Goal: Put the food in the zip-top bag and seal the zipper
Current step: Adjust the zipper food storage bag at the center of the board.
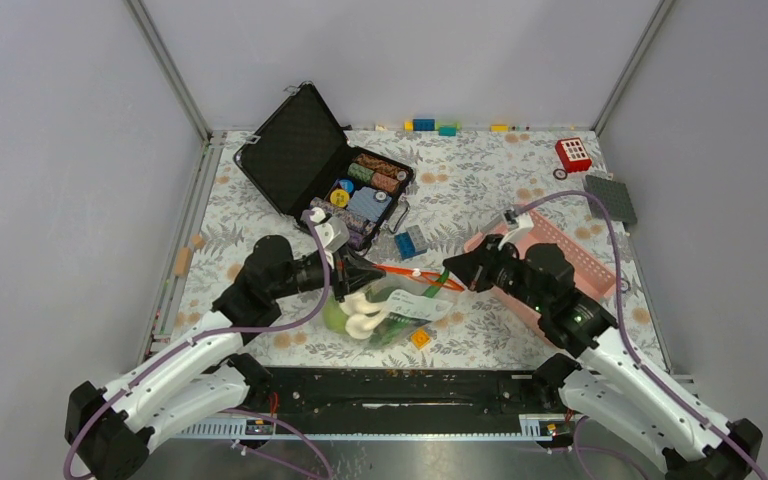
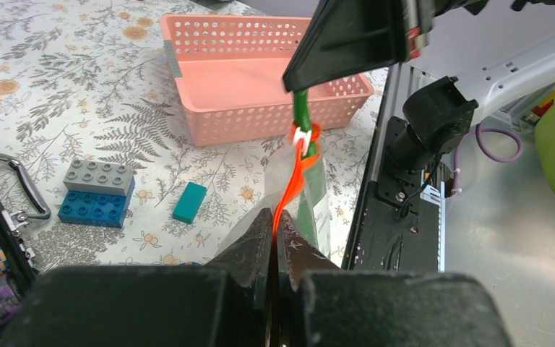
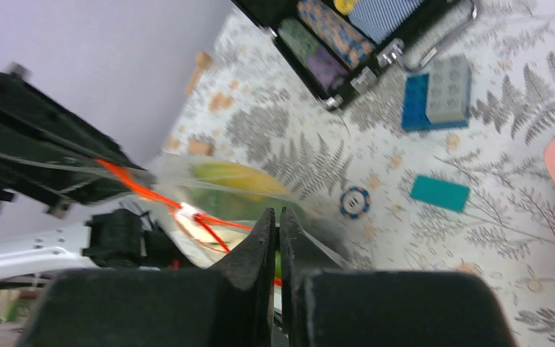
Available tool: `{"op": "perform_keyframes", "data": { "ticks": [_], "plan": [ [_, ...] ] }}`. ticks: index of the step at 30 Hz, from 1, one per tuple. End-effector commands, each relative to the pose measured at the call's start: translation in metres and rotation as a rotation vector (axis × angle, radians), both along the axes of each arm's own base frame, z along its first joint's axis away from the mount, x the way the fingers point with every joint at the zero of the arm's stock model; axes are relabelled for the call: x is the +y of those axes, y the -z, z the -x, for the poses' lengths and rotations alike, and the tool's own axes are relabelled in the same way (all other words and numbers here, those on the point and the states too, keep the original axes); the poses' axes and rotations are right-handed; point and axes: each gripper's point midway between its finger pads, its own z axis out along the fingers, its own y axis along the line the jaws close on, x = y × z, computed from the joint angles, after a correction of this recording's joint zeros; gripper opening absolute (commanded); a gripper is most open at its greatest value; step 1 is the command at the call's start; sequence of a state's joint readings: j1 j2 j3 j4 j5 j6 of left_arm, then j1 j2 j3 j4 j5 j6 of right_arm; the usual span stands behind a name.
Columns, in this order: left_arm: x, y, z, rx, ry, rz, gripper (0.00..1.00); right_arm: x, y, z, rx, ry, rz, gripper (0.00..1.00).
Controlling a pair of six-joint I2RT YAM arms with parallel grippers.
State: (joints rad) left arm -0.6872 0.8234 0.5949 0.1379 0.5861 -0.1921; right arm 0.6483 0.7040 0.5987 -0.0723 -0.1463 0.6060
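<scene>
Left wrist view first: my left gripper (image 2: pixel 274 225) has its jaws pressed together on the zipper (image 2: pixel 290 186), and the orange-red strip runs straight out from between the fingertips. On that strip sits the white slider (image 2: pixel 303 135), closer to the right arm's end than to mine. Just beyond the slider, the right gripper (image 3: pixel 276 217) also has its jaws pressed tight, and it pinches the end of a green vegetable that reaches into the mouth of the zip-top bag (image 1: pixel 405 305). The vegetable shows right under its fingers (which kind, I cannot tell).

From the top camera, the strip runs from the left gripper toward the right one, and the clear bag sags below it toward the near edge of the table. Inside the bag I can see the food: white mushroom-like pieces (image 1: pixel 360 305) and the light-green cabbage (image 1: pixel 334 318) at its left end.

Further out, a blue and grey brick (image 2: pixel 97 191) and a teal brick (image 2: pixel 189 202) lie on the floral cloth. The pink basket (image 2: pixel 260 108) stands behind the right gripper. One poker chip (image 3: pixel 354 202) lies loose near the bag, and the open black case (image 1: pixel 300 150) sits at the back left
</scene>
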Motion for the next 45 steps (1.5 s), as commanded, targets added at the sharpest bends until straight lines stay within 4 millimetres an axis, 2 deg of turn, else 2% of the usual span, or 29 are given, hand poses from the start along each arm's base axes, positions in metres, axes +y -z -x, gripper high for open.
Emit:
{"op": "perform_keyframes", "data": {
  "ticks": [1, 2, 6, 8, 10, 11, 14, 17, 21, 25, 28, 32, 38, 41, 43, 44, 45],
  "plan": [
    [0.005, -0.033, -0.008, -0.123, -0.057, 0.084, 0.00, -0.009, -0.065, -0.003, -0.132, 0.079, -0.169, 0.00],
    [0.006, -0.032, -0.009, -0.125, -0.068, 0.080, 0.00, -0.013, -0.073, -0.003, -0.153, 0.098, -0.178, 0.00],
    [0.006, -0.028, -0.009, -0.123, -0.067, 0.077, 0.00, -0.025, -0.082, -0.001, -0.163, 0.146, -0.187, 0.00],
    [0.005, -0.027, -0.009, -0.118, -0.059, 0.074, 0.00, -0.022, -0.084, 0.001, -0.171, 0.121, -0.180, 0.00],
    [0.003, -0.025, -0.008, -0.106, -0.050, 0.075, 0.00, -0.008, -0.080, 0.007, -0.172, 0.023, -0.148, 0.00],
    [0.003, -0.026, -0.008, -0.104, -0.047, 0.080, 0.00, 0.000, -0.077, 0.009, -0.174, -0.030, -0.135, 0.00],
    [0.001, -0.031, -0.007, -0.103, -0.041, 0.101, 0.00, 0.017, -0.043, 0.011, -0.107, -0.135, -0.050, 0.00],
    [-0.001, -0.036, -0.003, -0.098, -0.019, 0.137, 0.00, 0.026, -0.016, 0.020, -0.059, -0.222, 0.027, 0.00],
    [-0.003, -0.040, -0.005, -0.077, -0.028, 0.159, 0.00, 0.035, 0.002, 0.039, -0.080, -0.348, 0.146, 0.00],
    [-0.003, -0.045, -0.010, -0.058, -0.056, 0.185, 0.00, 0.040, 0.017, 0.049, -0.077, -0.424, 0.210, 0.00],
    [-0.002, -0.050, -0.011, -0.056, -0.069, 0.221, 0.00, 0.043, 0.029, 0.052, -0.052, -0.456, 0.241, 0.00],
    [0.000, -0.059, -0.008, -0.066, -0.067, 0.257, 0.00, 0.042, 0.043, 0.048, -0.008, -0.433, 0.292, 0.00],
    [0.003, -0.069, -0.010, -0.066, -0.095, 0.299, 0.00, 0.056, 0.041, 0.061, -0.031, -0.538, 0.264, 0.00],
    [0.003, -0.067, -0.012, -0.056, -0.102, 0.296, 0.00, 0.060, 0.037, 0.056, -0.053, -0.516, 0.245, 0.00],
    [0.004, -0.064, -0.013, -0.054, -0.112, 0.290, 0.00, 0.060, 0.026, 0.049, -0.087, -0.473, 0.223, 0.00],
    [0.004, -0.063, -0.014, -0.052, -0.118, 0.288, 0.00, 0.060, 0.020, 0.044, -0.108, -0.440, 0.208, 0.05],
    [0.004, -0.062, -0.014, -0.051, -0.119, 0.285, 0.00, 0.059, 0.012, 0.040, -0.135, -0.411, 0.193, 0.14]
  ]
}}
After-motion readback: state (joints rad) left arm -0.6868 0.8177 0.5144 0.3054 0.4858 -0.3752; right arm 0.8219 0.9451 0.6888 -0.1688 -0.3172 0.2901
